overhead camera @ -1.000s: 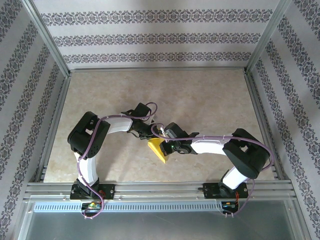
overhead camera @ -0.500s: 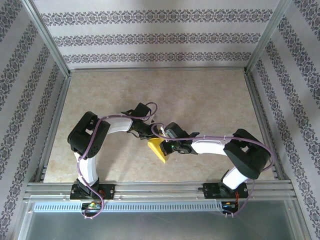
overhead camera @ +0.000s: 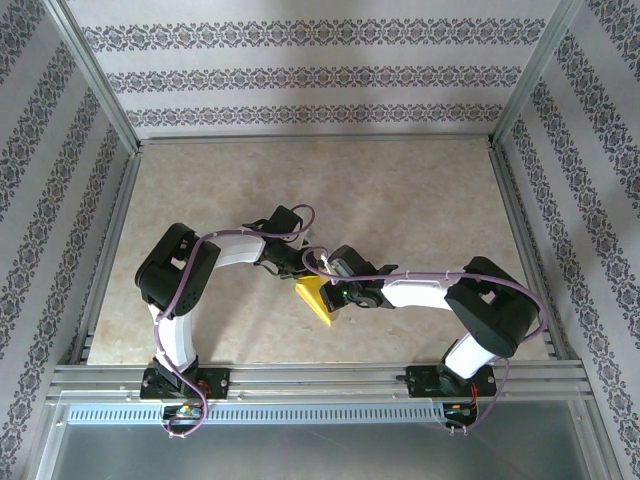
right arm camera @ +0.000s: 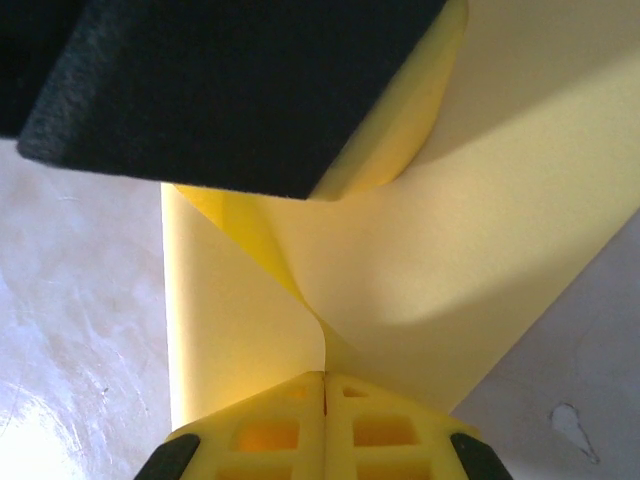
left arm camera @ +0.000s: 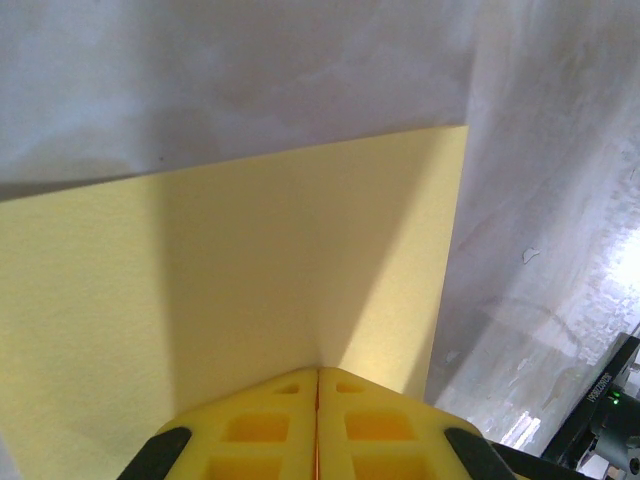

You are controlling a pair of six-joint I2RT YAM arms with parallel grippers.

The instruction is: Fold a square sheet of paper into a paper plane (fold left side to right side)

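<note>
Yellow paper [overhead camera: 317, 300], mostly under arms [overhead camera: 420, 290]

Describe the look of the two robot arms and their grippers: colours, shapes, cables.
Both the left arm and right arm have white tubular links between bulky black joint housings, with a thin purple cable looped along each. The left gripper and right gripper have yellow plastic fingers moulded with rectangular pockets, flanked by black corners.

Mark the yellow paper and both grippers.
sheet of paper [overhead camera: 314, 297]: top view, exposed yellow middle.
left gripper [left arm camera: 317, 372]: left wrist view, between its fingertips.
right gripper [right arm camera: 324, 376]: right wrist view, between its fingertips.
</note>
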